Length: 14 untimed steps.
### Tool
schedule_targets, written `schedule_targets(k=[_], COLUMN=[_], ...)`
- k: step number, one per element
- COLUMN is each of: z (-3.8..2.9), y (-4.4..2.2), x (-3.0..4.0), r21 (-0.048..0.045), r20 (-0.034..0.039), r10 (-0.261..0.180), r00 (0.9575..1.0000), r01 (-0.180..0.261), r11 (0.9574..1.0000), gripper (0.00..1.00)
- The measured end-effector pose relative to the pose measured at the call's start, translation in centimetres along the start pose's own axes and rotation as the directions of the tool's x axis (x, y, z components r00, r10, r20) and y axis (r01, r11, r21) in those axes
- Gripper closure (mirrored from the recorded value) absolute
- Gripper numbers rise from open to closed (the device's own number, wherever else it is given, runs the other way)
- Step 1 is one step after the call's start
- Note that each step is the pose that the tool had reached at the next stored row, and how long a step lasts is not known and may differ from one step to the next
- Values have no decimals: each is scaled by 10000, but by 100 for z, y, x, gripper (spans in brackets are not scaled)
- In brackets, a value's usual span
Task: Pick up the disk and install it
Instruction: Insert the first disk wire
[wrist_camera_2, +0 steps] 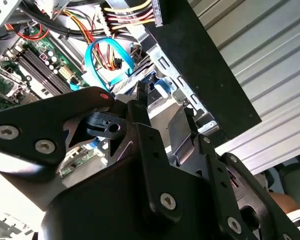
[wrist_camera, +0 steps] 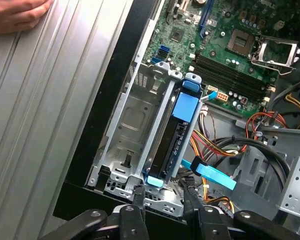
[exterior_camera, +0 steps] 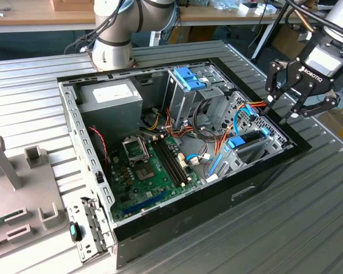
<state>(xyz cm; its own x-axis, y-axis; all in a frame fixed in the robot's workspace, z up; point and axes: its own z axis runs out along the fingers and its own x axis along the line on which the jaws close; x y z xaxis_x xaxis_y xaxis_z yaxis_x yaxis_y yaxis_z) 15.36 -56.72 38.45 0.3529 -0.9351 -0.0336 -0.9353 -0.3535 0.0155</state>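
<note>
gripper (exterior_camera: 283,108) hovering at case (exterior_camera: 177,212) rim, exterior view's right; fingers spread, gripping nothing | disk (wrist_camera: 177,135) sitting on edge in bay (wrist_camera: 125,120), just ahead of fingertips (wrist_camera: 138,192) | step prob seating: pushing straight along rails, 1 axis only, steering clear of cables (wrist_camera: 210,145)

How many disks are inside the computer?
1. The disk stands on edge in the metal cage, beside an empty slot, near the open hand. Others may be hidden.

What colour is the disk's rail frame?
Light blue; the disk shows best in the first wrist view.
</note>
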Motion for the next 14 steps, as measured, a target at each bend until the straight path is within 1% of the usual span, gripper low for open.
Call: schedule_targets(k=[2, 4, 6, 7, 8, 9, 10, 12, 14], z=[2, 1, -1, 0, 5, 16, 17, 18, 21], y=[-4, -14, -79, -101, -110, -111, -113, -129, -142], x=[-10, -11, 7, 8, -3, -6, -7, -9, -35], r21=[-11, -20, -26, -27, -34, -45, -53, -60, -68], r20=[-3, -9, -11, -9, -13, -14, -19, -21, -23], r10=[-341, -641, -778, -838, -989, -1354, -1534, -1729, -1956], r00=[9994, 9979, 9970, 9965, 9951, 9908, 9882, 9849, 9807], r01=[341, 641, 778, 838, 989, 1354, 1534, 1729, 1956], r11=[9994, 9979, 9970, 9965, 9951, 9908, 9882, 9849, 9807], gripper=[56, 56, 56, 56, 56, 56, 56, 56, 56])
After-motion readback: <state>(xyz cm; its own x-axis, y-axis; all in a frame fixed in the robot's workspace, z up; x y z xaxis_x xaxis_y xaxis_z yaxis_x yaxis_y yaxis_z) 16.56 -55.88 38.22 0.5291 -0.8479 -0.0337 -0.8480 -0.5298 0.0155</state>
